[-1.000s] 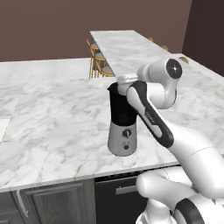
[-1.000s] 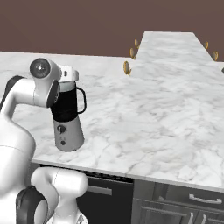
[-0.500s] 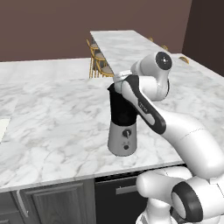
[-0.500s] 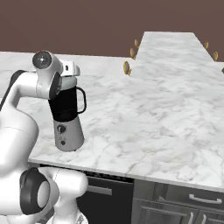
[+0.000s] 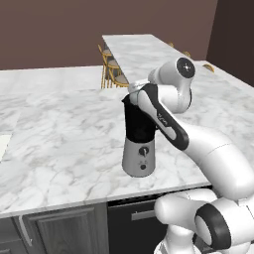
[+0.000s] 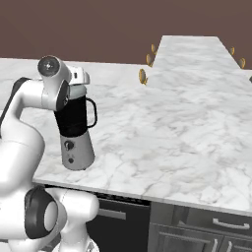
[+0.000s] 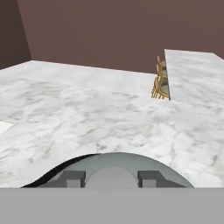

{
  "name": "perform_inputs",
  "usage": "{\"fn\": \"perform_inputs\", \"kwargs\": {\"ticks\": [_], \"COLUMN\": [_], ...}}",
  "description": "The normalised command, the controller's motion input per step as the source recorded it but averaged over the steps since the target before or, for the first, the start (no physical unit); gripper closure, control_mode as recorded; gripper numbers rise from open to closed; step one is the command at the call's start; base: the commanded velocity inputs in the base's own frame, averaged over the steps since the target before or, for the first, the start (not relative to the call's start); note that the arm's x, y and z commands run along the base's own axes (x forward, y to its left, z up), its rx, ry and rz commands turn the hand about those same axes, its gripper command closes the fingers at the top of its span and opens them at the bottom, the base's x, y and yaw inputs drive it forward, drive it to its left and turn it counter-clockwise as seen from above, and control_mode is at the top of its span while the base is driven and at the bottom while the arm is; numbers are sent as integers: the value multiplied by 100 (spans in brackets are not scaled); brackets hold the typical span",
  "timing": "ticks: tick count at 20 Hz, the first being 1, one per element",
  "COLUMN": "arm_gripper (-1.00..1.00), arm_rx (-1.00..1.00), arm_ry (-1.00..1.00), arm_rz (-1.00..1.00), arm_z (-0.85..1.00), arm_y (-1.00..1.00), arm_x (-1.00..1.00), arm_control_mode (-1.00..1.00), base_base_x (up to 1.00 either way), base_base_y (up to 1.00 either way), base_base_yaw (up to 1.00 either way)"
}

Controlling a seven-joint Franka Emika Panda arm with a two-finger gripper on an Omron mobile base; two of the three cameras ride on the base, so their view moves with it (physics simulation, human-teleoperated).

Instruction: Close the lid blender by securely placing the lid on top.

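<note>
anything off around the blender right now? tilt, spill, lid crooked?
Nothing stands out. The blender stands upright on the marble counter, no spill around its base. In the hand view the lid lies between the fingertips of the hand, level over the jar's dark rim. Whether it is fully seated cannot be told.

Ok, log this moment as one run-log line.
lid: on blender jar | gripper: at lid, jaws astride knob | grip: unclear | counter: marble

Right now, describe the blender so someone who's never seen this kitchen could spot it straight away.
Start at the marble counter and follow its front edge. The blender stands upright there, just under the white arm's end effector. It is the counter's one appliance: a black jar with a side handle on a tapered silver-grey base with a black dial.
</note>
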Motion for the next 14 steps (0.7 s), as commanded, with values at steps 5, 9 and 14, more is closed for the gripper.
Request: {"fn": "perform_inputs", "kwargs": {"ticks": [5,9,14], "arm_gripper": [100,100,100], "arm_rx": [0,0,0], "arm_ry": [0,0,0], "arm_rz": [3,2,3], "arm_z": [1,0,0], "arm_y": [20,20,15], "arm_x": [17,3,12], "arm_control_mode": [-100,-100,-100], "base_base_x": [0,0,0], "base_base_y": [0,0,0], "base_base_yaw": [0,0,0]}}
